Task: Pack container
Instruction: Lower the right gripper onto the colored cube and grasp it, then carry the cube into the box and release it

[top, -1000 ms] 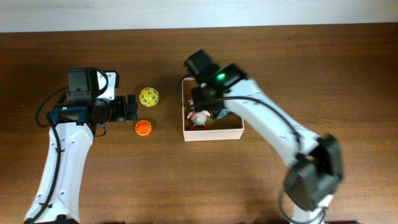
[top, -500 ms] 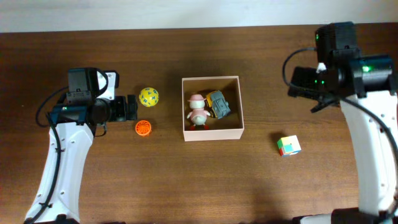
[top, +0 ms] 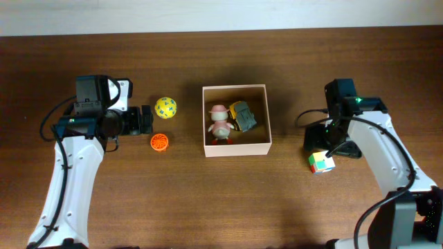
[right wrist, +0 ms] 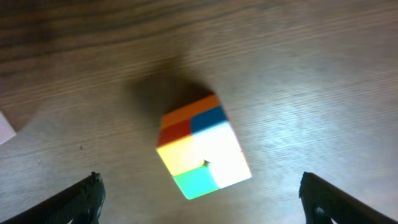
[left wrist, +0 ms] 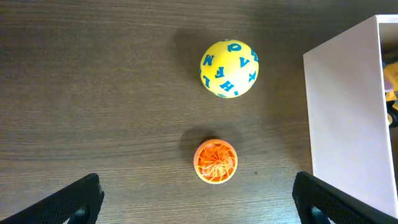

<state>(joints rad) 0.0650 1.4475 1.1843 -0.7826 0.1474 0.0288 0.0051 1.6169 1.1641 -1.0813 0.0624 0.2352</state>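
Note:
The container [top: 236, 149] is a shallow white-walled box with a tan inside at the table's middle; its wall shows in the left wrist view [left wrist: 348, 112]. Inside lie a pink figure toy [top: 219, 123] and a grey-yellow toy [top: 243, 115]. A multicoloured cube [top: 320, 162] lies right of the box; in the right wrist view the cube [right wrist: 202, 148] sits between and ahead of my open right gripper [right wrist: 199, 202]. A yellow lettered ball [top: 165, 107] [left wrist: 229, 68] and an orange disc [top: 160, 142] [left wrist: 216, 161] lie left of the box. My left gripper [left wrist: 196, 199] is open, just short of the disc.
The dark wooden table [top: 208, 200] ends at a pale wall strip along the top edge [top: 208, 14]. Bare wood lies in front of the box and between the two arms.
My right arm left the box, swung out to the right side and has come down over the multicoloured cube. The left arm and the toys have not moved.

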